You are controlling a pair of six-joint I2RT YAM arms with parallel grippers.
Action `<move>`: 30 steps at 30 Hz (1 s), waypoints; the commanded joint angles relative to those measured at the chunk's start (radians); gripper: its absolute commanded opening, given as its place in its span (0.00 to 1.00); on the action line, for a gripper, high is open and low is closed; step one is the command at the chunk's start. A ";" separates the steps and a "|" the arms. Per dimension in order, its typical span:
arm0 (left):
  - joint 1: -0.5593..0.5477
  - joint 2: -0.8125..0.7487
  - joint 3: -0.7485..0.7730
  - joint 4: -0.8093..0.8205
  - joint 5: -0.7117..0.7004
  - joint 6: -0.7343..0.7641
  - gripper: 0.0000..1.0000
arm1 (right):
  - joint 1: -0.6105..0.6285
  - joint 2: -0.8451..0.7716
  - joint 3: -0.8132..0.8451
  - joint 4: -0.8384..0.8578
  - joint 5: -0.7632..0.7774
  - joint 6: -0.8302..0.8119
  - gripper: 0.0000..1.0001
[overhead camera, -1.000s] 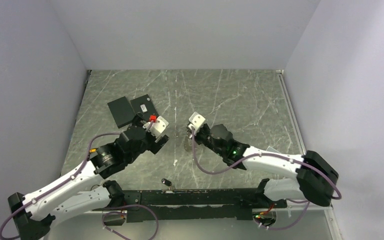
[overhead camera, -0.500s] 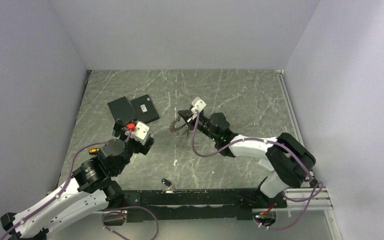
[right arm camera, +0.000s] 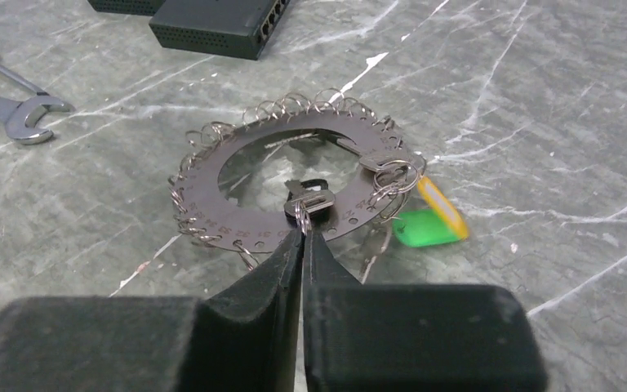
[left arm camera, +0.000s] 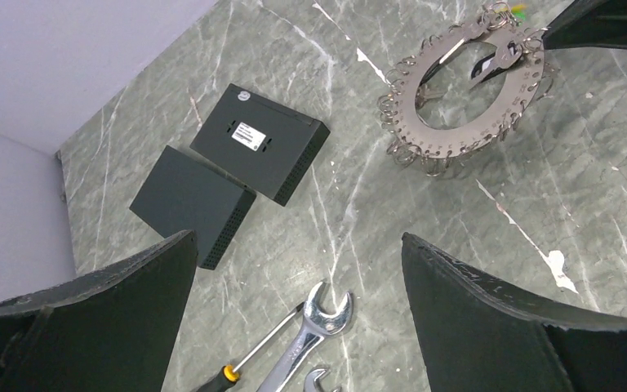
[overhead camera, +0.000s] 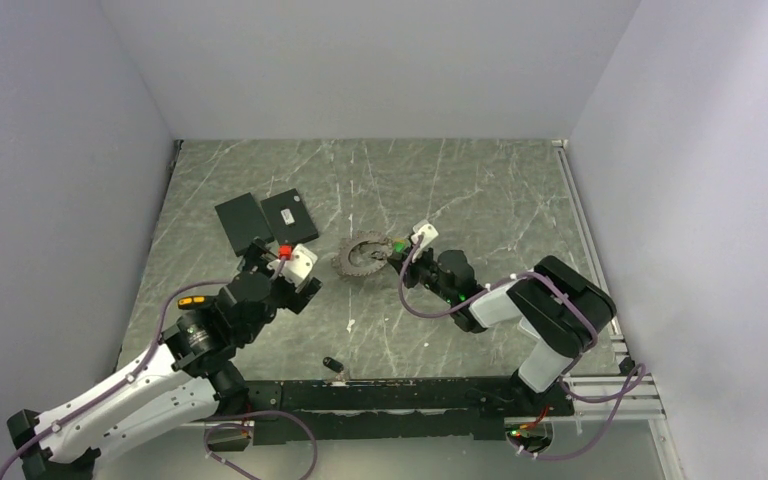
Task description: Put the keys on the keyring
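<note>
The keyring (overhead camera: 348,265) is a flat grey ring plate edged with many small split rings. It is held low over the marble table (overhead camera: 480,190) with a green tag (right arm camera: 424,229) and a yellow tag (right arm camera: 441,204). In the right wrist view, my right gripper (right arm camera: 302,233) is shut on one split ring at the plate's (right arm camera: 204,196) near edge. A black-headed key (right arm camera: 310,196) hangs on that split ring. Another key (overhead camera: 332,364) lies loose near the table's front edge. My left gripper (left arm camera: 296,245) stands open and empty, left of the plate (left arm camera: 415,90).
Two flat black boxes (left arm camera: 257,151) (left arm camera: 188,200) lie at the back left. Two wrenches (left arm camera: 318,318) and a yellow-collared screwdriver (left arm camera: 249,359) lie under the left gripper. Grey walls close in the table on three sides.
The right gripper has carried the keyring toward the centre and lowered it close to the table, and still holds it. The left arm stayed roughly in place.
</note>
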 commanded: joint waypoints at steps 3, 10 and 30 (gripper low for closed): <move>-0.001 -0.018 0.028 0.023 -0.001 -0.023 0.99 | 0.002 -0.065 0.017 -0.004 0.049 -0.023 0.30; -0.001 0.005 0.032 0.023 -0.006 -0.035 0.99 | 0.002 -0.174 0.007 -0.116 0.147 -0.018 1.00; 0.015 0.058 0.093 -0.028 -0.075 -0.174 1.00 | 0.001 -0.711 0.183 -0.538 0.264 0.213 1.00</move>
